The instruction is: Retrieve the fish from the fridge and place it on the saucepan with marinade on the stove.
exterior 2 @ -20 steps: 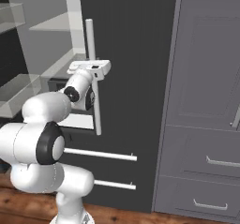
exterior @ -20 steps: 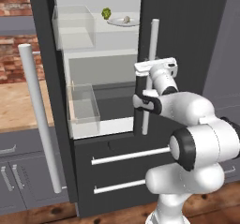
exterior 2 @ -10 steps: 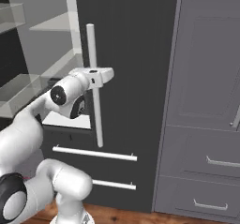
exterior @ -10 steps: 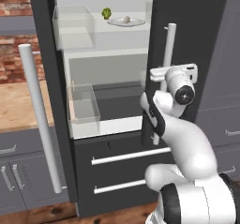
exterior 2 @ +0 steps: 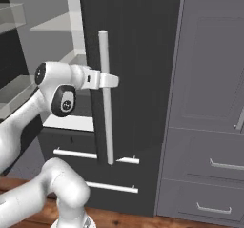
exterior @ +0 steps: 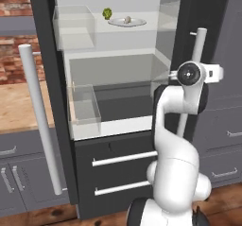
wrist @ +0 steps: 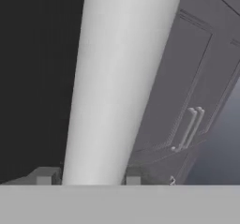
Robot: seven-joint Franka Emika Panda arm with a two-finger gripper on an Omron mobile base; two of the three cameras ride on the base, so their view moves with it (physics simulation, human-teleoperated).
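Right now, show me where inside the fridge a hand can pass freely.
Free: the white shelf floor between the clear bin and the right wall. Crowded: the top shelf, with a bin, green item and plate.

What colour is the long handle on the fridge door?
Pale grey-white handle, clearest in the right base view.

Two pale fridge handles (exterior: 40,126); two drawers (exterior: 123,159); one plate (exterior: 126,22); two clear bins (exterior: 75,26)
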